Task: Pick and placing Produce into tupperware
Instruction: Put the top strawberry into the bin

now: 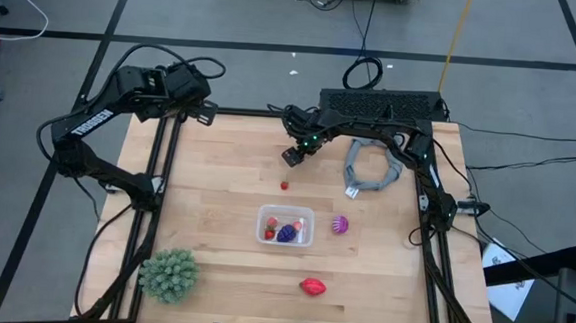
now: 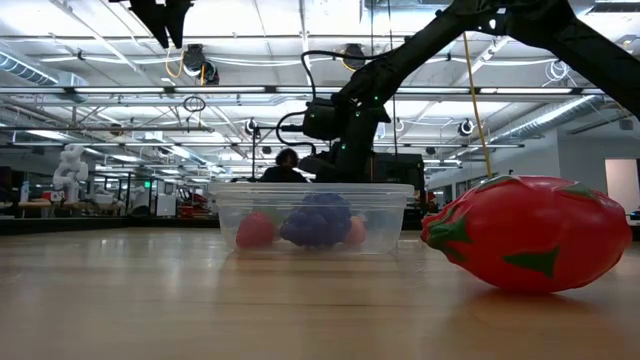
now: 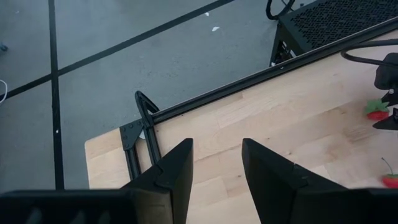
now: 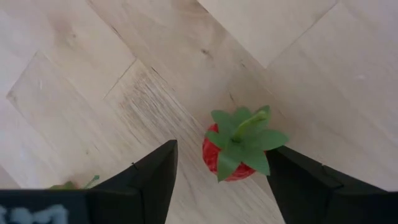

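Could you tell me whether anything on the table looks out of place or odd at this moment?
Nothing looks spilled or damaged. The tupperware sits upright with a few fruits inside. Some produce is simply loose on the wood: the magenta fruit, the larger red fruit, a small red berry, and the strawberry between the right gripper's open fingers.

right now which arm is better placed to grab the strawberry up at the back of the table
Right. The right hand hangs directly over the strawberry, open fingers on either side of it. The left hand waits at the table's far left corner.
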`<state>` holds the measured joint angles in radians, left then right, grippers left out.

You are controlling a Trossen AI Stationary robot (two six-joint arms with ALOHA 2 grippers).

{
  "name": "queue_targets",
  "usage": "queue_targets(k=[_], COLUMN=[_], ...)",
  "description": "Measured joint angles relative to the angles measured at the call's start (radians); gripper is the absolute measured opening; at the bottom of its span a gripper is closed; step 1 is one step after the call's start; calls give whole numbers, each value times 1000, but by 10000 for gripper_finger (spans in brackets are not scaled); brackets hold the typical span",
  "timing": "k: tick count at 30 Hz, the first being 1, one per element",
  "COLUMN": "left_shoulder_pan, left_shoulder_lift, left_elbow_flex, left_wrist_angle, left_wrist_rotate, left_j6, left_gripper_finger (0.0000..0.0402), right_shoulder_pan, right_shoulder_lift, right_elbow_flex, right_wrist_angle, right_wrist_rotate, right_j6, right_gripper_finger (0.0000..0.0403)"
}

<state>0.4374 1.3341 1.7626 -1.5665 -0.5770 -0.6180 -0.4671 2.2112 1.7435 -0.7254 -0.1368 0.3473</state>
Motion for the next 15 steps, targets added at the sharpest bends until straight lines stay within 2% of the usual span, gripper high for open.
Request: queue_targets(k=[15], left_shoulder_pan=[0], left_shoulder_lift=[0], left_elbow_flex=[0], left_wrist_angle=[0], left_wrist_rotate=[0], left_j6=[1], left_gripper_finger=[143], right_shoulder_pan=[4], right_shoulder_lift=[0], right_elbow_flex=[0], right_wrist_angle=[4], right_wrist_rotate=[0], right_j6=[-27], right_gripper_finger=[157])
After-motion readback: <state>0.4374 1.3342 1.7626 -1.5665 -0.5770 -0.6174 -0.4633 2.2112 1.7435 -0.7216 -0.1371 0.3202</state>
